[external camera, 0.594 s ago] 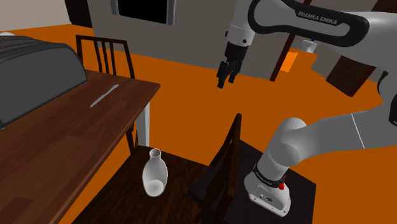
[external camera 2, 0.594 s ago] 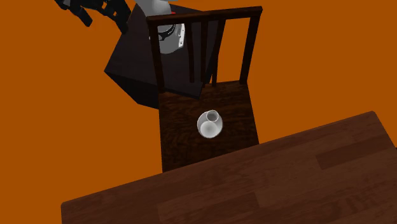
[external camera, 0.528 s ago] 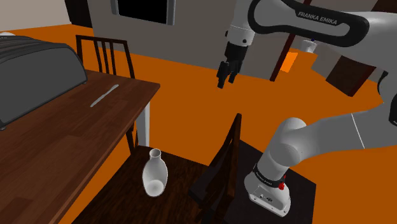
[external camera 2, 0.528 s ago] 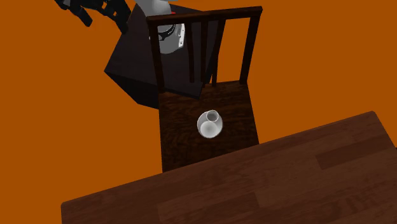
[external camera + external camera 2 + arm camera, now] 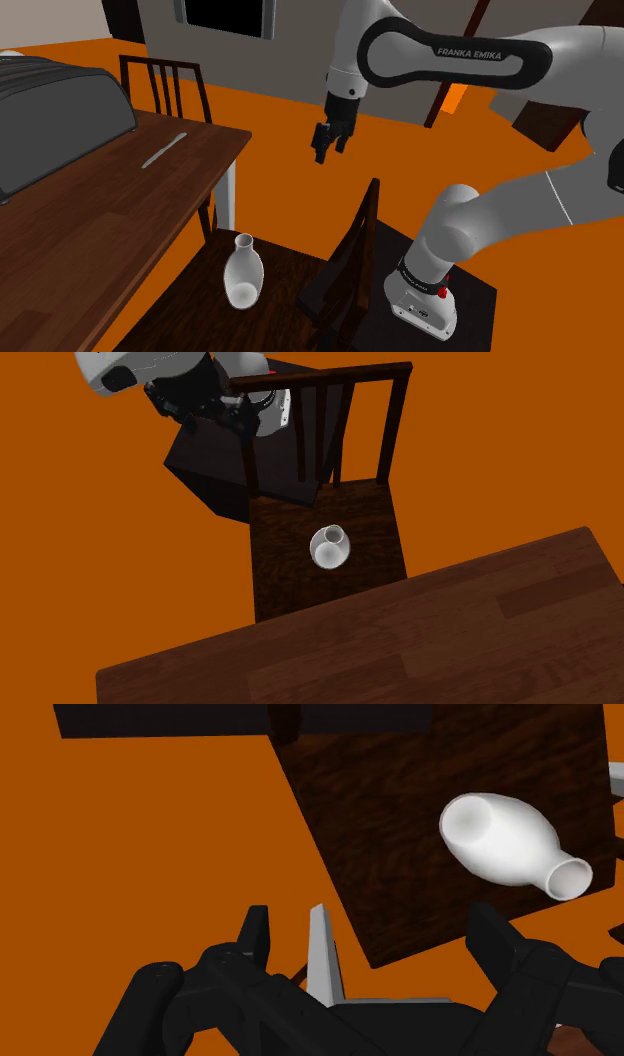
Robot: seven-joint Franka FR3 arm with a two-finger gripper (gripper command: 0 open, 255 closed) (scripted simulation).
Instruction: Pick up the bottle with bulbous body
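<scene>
A dark wooden table (image 5: 90, 220) stands on the orange floor (image 5: 280, 130), just beside a dark chair (image 5: 288, 280). The black gripper (image 5: 328, 145) hangs well above the chair, jaws spread and empty. The white bulbous bottle (image 5: 243, 272) stands upright on the chair's seat.

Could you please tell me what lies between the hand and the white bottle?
Nothing: in the shoulder view, only open air separates the open black hand from the white bulbous bottle standing on the dark wooden chair seat.

White bottle (image 5: 243, 272), dark brown wood-grain chair (image 5: 287, 286), orange floor (image 5: 280, 140).
</scene>
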